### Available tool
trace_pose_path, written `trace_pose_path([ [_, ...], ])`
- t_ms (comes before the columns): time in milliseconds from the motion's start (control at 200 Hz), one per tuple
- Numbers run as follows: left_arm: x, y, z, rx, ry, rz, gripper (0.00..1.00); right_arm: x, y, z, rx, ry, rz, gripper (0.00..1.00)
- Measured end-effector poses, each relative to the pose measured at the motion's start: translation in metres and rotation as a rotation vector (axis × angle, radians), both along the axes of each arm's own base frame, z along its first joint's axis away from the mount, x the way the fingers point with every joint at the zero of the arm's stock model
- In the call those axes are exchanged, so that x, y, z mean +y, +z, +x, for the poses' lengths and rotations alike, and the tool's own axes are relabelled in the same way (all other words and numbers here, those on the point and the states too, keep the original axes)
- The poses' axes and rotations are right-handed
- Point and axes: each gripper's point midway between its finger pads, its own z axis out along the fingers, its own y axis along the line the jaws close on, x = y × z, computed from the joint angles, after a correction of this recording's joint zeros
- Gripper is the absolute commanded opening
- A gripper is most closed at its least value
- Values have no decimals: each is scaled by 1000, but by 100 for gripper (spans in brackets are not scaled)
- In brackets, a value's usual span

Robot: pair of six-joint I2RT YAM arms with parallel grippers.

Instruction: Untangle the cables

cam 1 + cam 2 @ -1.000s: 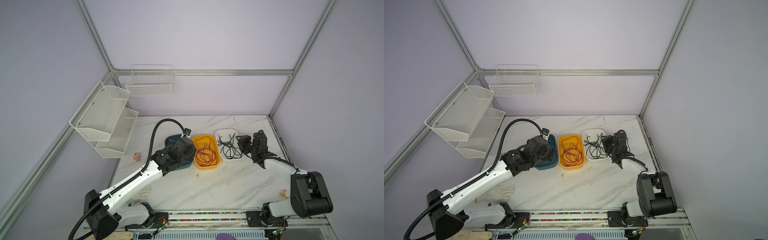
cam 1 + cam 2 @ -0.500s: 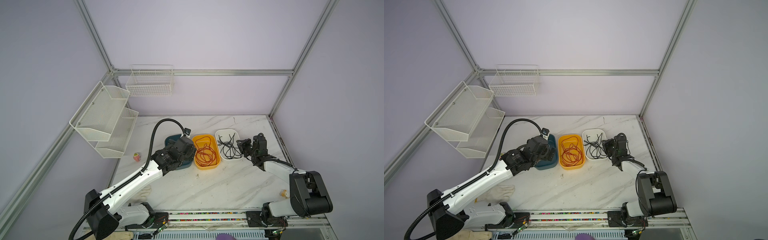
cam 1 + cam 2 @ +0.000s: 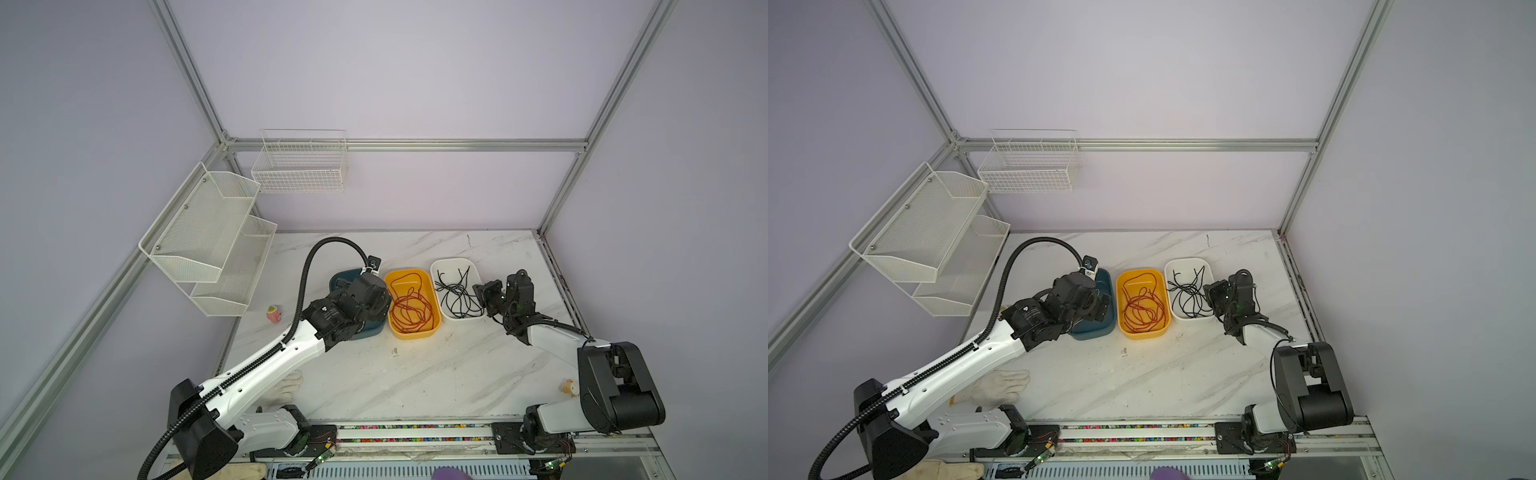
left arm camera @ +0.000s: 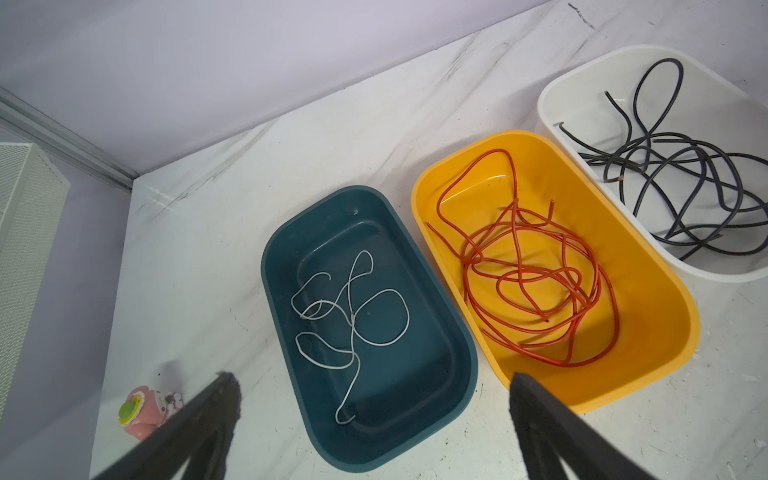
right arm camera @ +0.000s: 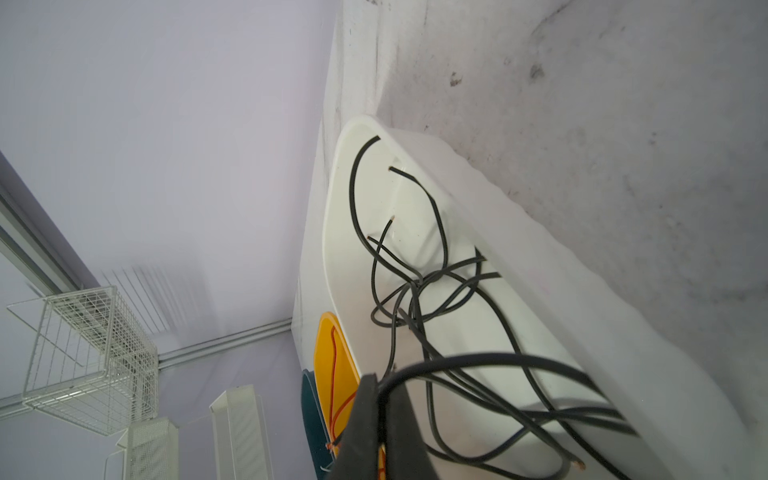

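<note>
Right jaws have just closed: at 9 o'clock, spread left jaws overlook the thin white cable (image 4: 353,322) in the dark teal plastic tub (image 4: 419,365), thin orange cables (image 4: 536,274) fill the middle yellow plastic tub (image 4: 648,299), and at 3 o'clock the right jaws pinch a thin black cable (image 5: 478,358) in the white plastic tub (image 5: 582,311).

The bench (image 3: 415,382) is smooth, white, marble-look stone, grey-veined and scuffed. The teal tub (image 4: 436,395), yellow tub (image 4: 656,299) and white tub (image 4: 582,83) look like smooth, faintly glossy plastic. The white cable (image 4: 352,322) has a thin matt sheath, the orange cables (image 4: 477,257) look shinier, and the black cables (image 4: 636,164) are dull and rubbery.

At the upper left of both top views, a white-coated wire basket (image 3: 299,174) and perforated metal shelves (image 3: 199,232) hang by brushed aluminium rails (image 3: 457,144). At lower left lies an off-white cloth glove (image 3: 286,384). The arms (image 3: 270,361) have glossy white shells and matt black joints.
</note>
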Motion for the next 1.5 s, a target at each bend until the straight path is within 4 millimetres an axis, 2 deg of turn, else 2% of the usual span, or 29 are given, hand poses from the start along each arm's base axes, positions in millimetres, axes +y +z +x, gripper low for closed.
trace_pose_path([
  [240, 1, 0, 1, 1, 3, -1, 100, 4, 4, 3, -24, 18, 18, 0],
  [380, 2, 0, 1, 2, 6, -3, 100, 13, -5, 5, -13, 38, 28, 0],
  [605, 2, -1, 1, 4, 5, -5, 100, 45, -17, 5, 5, 112, 42, 0],
  [785, 3, -1, 2, 6, 7, -6, 100, 61, -22, 12, 4, 144, 42, 0],
  [920, 2, -1, 2, 9, 3, -9, 100, 64, -32, 19, 21, 145, 35, 0],
  [1115, 1, -1, 1, 11, -1, -12, 100, 62, -60, 24, 73, 134, 6, 0],
  [1500, 1, -5, 3, 22, -2, -10, 100, 63, -64, 41, 49, 134, -43, 0],
])
